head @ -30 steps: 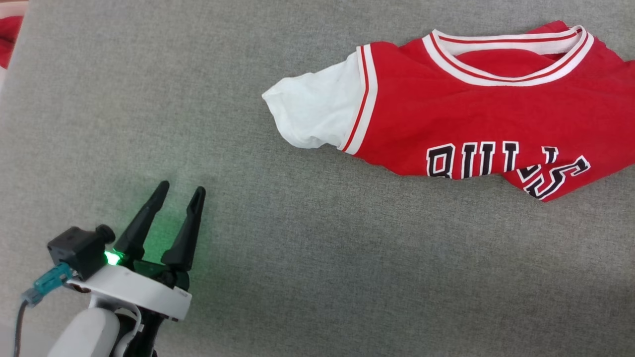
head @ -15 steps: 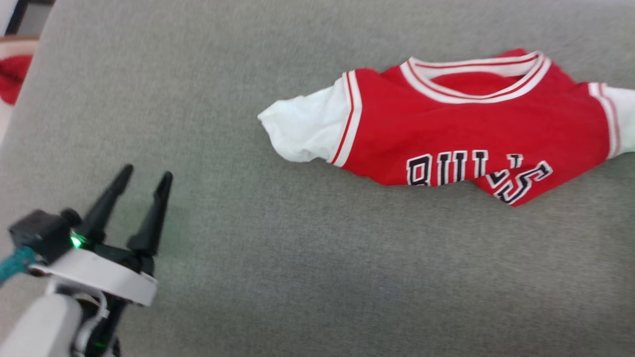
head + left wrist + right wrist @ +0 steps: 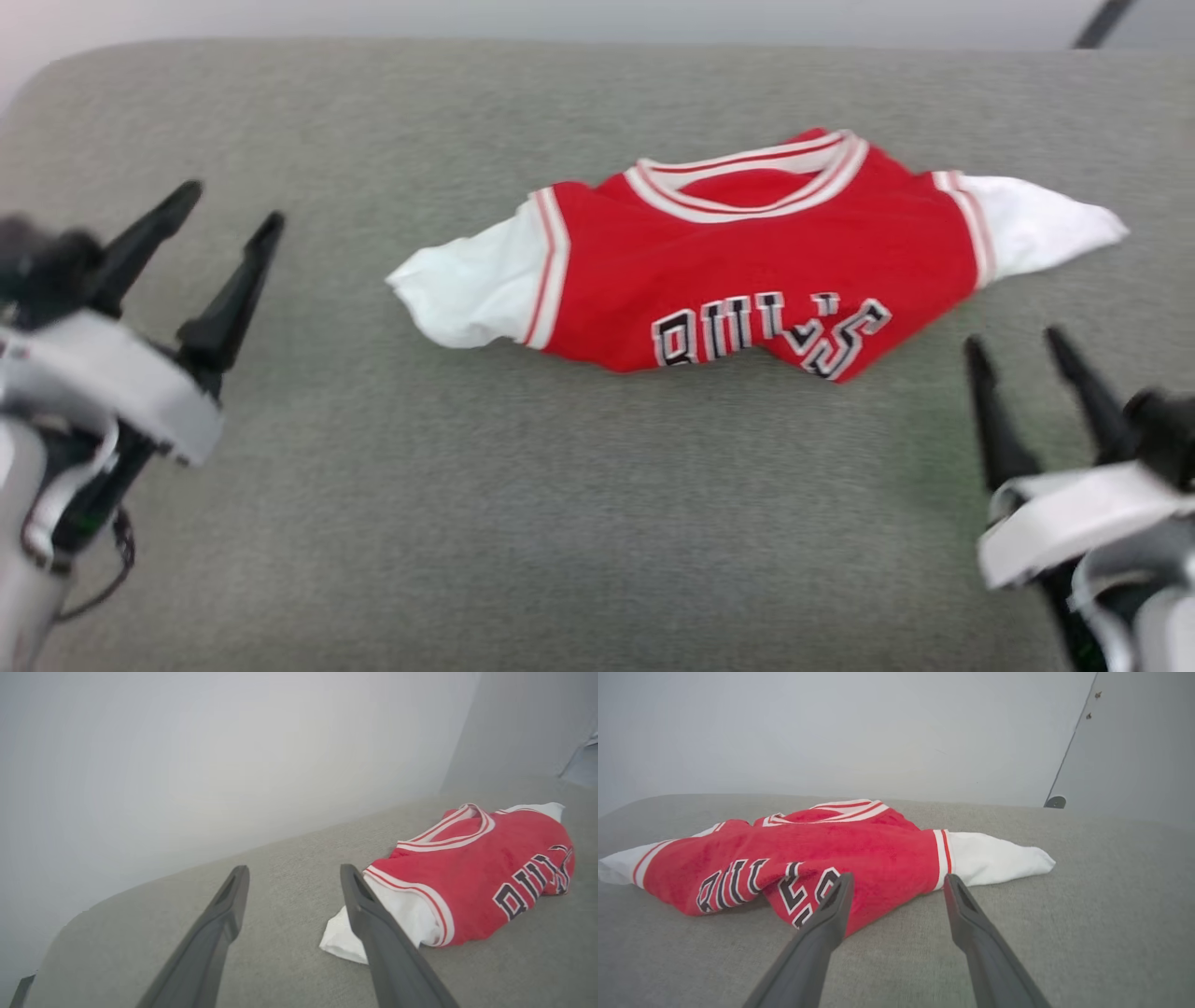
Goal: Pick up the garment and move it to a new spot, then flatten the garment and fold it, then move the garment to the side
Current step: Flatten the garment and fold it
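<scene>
The left tool [image 3: 233, 203] hangs over the near left part of the bench [image 3: 560, 523]. Its two dark fingers are spread apart and hold nothing. They point toward the far side and a little to the right. In the left wrist view one finger crosses in front of a white sleeve, but the head view shows that this tool is well apart from the cloth and to the left of it.

The right tool [image 3: 1013, 338] is at the near right. Its fingers are also spread, with nothing between them, and they point to the far side. Their tips are near the right lower edge of the garment [image 3: 747, 252] but do not touch it. In the right wrist view the red cloth lies just beyond the left finger, and bare grey bench shows between the two fingers.

The garment lies between the two tools and farther away, about in the middle of the bench. It is face up, with the striped neck [image 3: 747, 177] on the far side. The left sleeve [image 3: 457, 289] is bunched and points left. The right sleeve [image 3: 1046, 224] lies flatter and points right. The black lettering [image 3: 766, 331] runs along the near edge, where the cloth is creased and the last letters are tilted. The lower part of the shirt is not spread out.

Behind the bench is a plain pale wall [image 3: 831, 728].
</scene>
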Robot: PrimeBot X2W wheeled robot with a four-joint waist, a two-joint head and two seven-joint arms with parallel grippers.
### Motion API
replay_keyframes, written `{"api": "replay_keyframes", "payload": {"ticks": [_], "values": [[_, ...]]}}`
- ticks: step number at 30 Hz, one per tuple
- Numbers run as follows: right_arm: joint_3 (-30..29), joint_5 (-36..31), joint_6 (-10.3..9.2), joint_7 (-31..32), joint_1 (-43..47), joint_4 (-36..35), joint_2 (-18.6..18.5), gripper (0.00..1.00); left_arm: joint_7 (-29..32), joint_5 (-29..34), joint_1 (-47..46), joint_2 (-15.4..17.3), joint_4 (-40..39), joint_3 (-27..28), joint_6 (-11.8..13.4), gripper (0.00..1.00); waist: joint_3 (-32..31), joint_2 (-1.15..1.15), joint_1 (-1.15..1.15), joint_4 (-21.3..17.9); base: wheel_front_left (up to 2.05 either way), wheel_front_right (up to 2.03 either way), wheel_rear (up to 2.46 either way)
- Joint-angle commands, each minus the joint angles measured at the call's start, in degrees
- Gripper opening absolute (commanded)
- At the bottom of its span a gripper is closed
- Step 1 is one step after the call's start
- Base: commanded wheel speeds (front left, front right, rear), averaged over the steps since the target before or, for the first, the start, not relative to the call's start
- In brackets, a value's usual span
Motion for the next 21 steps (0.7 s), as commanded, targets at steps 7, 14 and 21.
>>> {"api": "replay_keyframes", "payload": {"ticks": [7,14,21], "values": [[3.4,-1.9,-0.04,-7.5,7.0,-0.6,4.7,1.00,10.0,-8.6,-15.7,3.0,4.6,-12.4,-0.2,1.00,0.7,0.00,0.00,-7.5,0.00,0.00,0.00],[6.0,-0.7,-0.04,-9.6,7.6,-1.0,4.8,1.00,22.2,-19.4,-25.6,6.5,8.2,-26.1,-0.1,1.00,3.3,0.00,0.00,-12.5,0.00,0.00,0.00],[8.9,0.2,-0.04,-10.8,7.0,-2.1,4.8,1.00,32.2,-27.4,-33.9,12.1,11.2,-37.3,-0.1,1.00,6.8,0.00,0.00,-17.3,0.00,0.00,0.00]]}}
